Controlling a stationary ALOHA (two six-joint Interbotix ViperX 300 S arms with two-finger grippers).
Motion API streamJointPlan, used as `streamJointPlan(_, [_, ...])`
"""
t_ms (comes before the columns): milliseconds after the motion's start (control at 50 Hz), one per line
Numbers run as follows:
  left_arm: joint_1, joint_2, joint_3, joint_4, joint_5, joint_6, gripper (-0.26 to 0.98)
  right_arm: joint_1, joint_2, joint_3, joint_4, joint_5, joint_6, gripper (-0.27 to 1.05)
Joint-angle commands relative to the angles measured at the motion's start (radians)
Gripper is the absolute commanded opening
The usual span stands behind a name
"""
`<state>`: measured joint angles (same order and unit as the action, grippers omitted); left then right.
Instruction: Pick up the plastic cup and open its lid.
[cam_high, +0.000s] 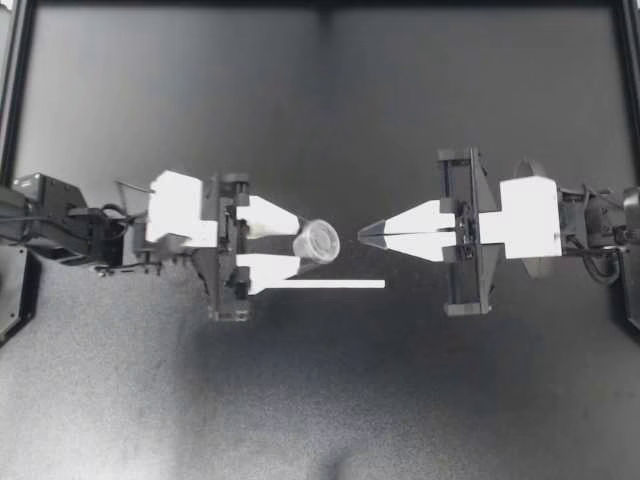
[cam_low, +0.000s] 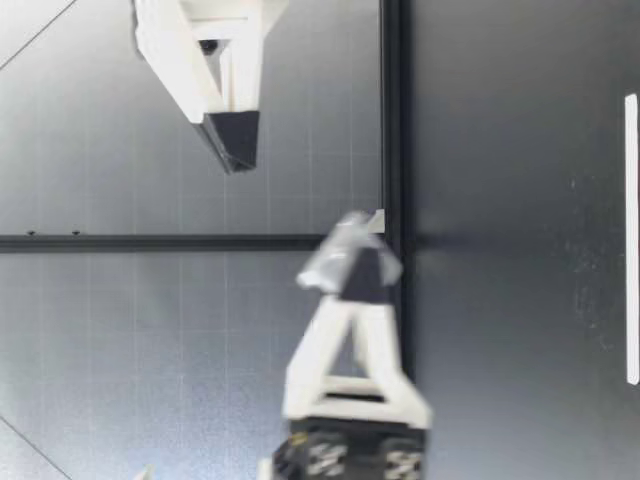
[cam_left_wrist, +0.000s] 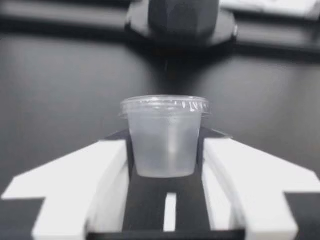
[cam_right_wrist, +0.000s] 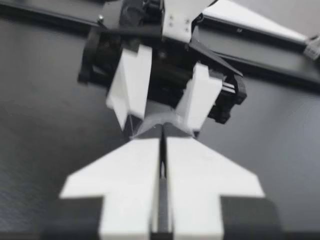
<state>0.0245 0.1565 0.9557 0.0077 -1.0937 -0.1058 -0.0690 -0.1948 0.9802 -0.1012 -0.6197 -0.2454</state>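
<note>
Top view: the dark table (cam_high: 320, 400) carries both arms, reaching in from opposite edges at about mid-depth and pointing at each other. My left arm (cam_high: 60, 225) stretches in from the left edge, and my left gripper (cam_high: 300, 245) pinches the plastic cup (cam_high: 318, 241) by its body, one finger on each side. My right arm (cam_high: 590, 225) comes in from the right edge. My right gripper (cam_high: 364, 233) has its fingers pressed together into a point, empty, near the cup but apart from it.

The low view shows the cup (cam_low: 338, 255) held clear of the table and tilted, with my right gripper (cam_low: 235, 150) higher than it.

From the left wrist the cup (cam_left_wrist: 164, 145) sits between the finger pads (cam_left_wrist: 112, 165), its clear lid (cam_left_wrist: 164, 104) on. The cup hangs about midway between the table's left and right edges. A thin white strip (cam_high: 330, 284) lies flat on the table just beside my left gripper, on the side of the near edge.
</note>
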Motion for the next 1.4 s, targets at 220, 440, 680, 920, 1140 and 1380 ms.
streamJointPlan(220, [-0.002,-0.037,-0.02,0.0,-0.107,-0.075,0.25,0.0,-0.015,-0.023,0.002,-0.031,-0.396,0.37])
streamJointPlan(440, [-0.002,-0.058,-0.031,0.0,-0.109,-0.133,0.25,0.015,0.02,-0.029,0.072,-0.071,-0.699,0.38])
streamJointPlan(680, [-0.002,-0.064,-0.034,-0.002,-0.11,-0.143,0.25,0.032,0.078,-0.04,0.14,-0.14,-0.793,0.39])
streamJointPlan(920, [0.0,-0.064,-0.032,0.0,-0.11,-0.143,0.25,0.032,0.095,-0.054,0.146,-0.163,-0.796,0.44])
streamJointPlan(1140, [-0.002,-0.063,-0.035,0.0,-0.109,-0.143,0.25,0.032,0.101,-0.06,0.161,-0.164,-0.798,0.44])
streamJointPlan(1380, [-0.003,-0.061,-0.035,0.005,-0.104,-0.143,0.25,0.029,0.101,-0.071,0.181,-0.164,-0.799,0.44])
